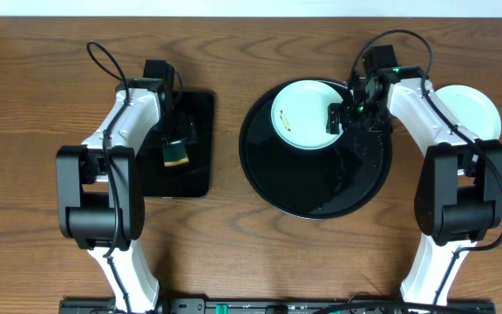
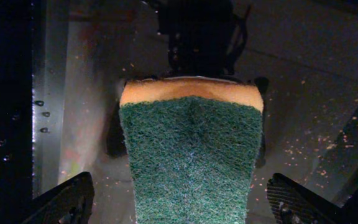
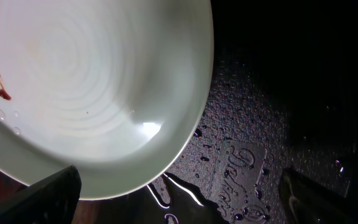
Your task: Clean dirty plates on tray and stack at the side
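Here the tray (image 1: pixel 303 187) holds one smudged plate (image 1: pixel 299 113), small tray (image 1: pixel 197 166) a sponge (image 2: pixel 191 162); left pincer (image 2: pixel 182 200), right pincer (image 3: pixel 182 198) wide.

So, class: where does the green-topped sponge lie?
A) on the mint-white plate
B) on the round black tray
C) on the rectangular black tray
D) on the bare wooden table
C: the sponge rests on the rectangular black tray, well apart from the round tray.

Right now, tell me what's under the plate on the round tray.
The glossy black tray, wet with droplets beside the plate. The patch directly beneath is covered by the plate, so anything there cannot be seen.
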